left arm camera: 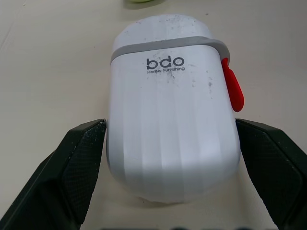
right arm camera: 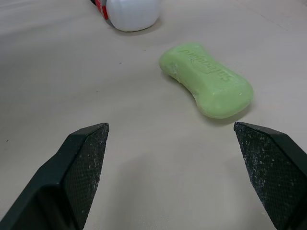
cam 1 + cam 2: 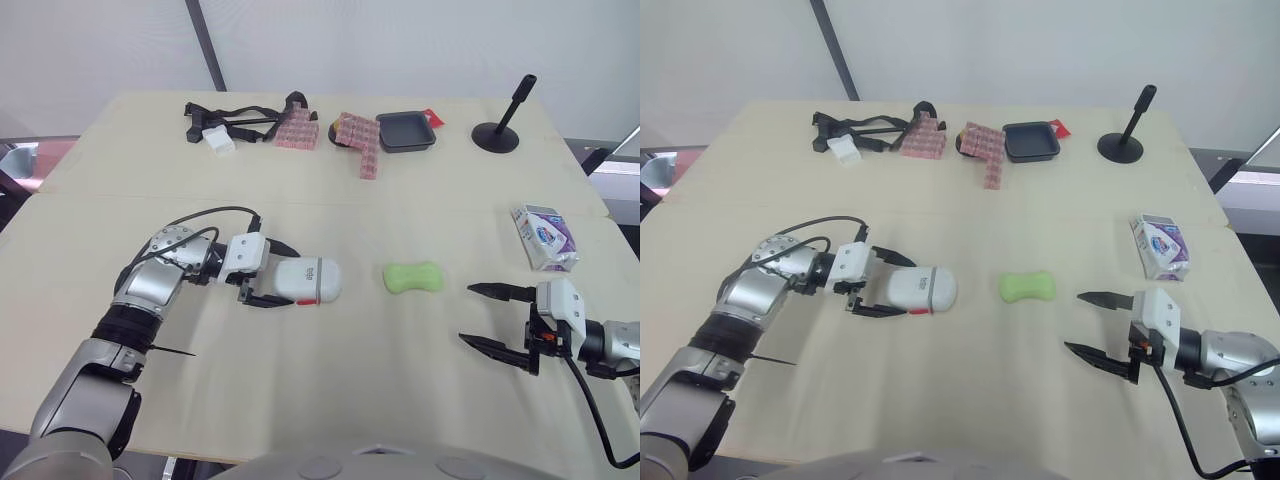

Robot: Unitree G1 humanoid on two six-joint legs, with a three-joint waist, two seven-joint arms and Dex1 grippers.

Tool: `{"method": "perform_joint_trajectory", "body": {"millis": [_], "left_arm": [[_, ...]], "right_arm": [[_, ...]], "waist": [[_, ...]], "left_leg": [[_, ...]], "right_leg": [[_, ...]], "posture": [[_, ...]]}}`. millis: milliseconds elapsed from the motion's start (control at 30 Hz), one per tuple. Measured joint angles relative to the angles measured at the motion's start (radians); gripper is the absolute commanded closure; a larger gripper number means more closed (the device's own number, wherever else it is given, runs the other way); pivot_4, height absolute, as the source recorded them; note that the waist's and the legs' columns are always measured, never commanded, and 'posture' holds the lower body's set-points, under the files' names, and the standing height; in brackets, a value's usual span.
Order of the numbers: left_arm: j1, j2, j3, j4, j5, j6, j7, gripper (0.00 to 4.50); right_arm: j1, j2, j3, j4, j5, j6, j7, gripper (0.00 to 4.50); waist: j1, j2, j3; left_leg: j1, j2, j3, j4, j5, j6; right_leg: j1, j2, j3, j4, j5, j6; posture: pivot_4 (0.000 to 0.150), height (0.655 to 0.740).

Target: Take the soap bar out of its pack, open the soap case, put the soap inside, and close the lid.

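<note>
Pale tabletop (image 3: pixel 330 380): the left gripper (image 3: pixel 283 276), forearm lying low, clasps the white soap case (image 1: pixel 172 124) by its sides — the shut lid reads "bdo Home Furnishing". Green soap (image 3: pixel 413 277) lies bare near the case; beyond it the right gripper (image 3: pixel 466 313) gapes wide, empty.

The desk (image 3: pixel 330 210) is lit brightly and evenly by soft, diffuse light from above. Faint, soft-edged shadows are cast close under the soap (image 2: pixel 207 79), the case (image 1: pixel 170 120) and the stand (image 3: pixel 497 135). The case's white shell is rendered very bright.
</note>
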Motion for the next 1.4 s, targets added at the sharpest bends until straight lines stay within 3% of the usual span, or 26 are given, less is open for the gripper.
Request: {"method": "perform_joint_trajectory", "body": {"millis": [1167, 1300, 1400], "left_arm": [[0.0, -0.018, -0.001, 0.022, 0.022, -0.025, 0.034, 0.0], [-0.001, -0.02, 0.0, 0.032, 0.028, -0.029, 0.038, 1.03], [-0.002, -0.022, 0.0, 0.034, 0.029, -0.029, 0.041, 1.04]], "right_arm": [[0.005, 0.042, -0.022, -0.036, 0.096, -0.047, 0.07, 0.03], [0.005, 0.042, -0.022, -0.044, 0.096, -0.047, 0.076, 0.0], [0.005, 0.042, -0.022, -0.044, 0.096, -0.047, 0.076, 0.0]], "waist": [[-0.001, 0.0, 0.0], [-0.001, 0.0, 0.0], [-0.001, 0.0, 0.0]], "left_leg": [[0.0, 0.0, 0.0, 0.0, 0.0, 0.001], [0.0, 0.0, 0.0, 0.0, 0.0, 0.001], [0.0, 0.0, 0.0, 0.0, 0.0, 0.001]], "right_leg": [[0.0, -0.001, -0.002, 0.0, -0.001, -0.001], [0.0, -0.002, -0.002, 0.0, -0.001, -0.001], [0.0, -0.002, -0.002, 0.0, -0.001, -0.001]], "posture": [[0.15, 0.74], [0.15, 0.74], [0.15, 0.74]]}}
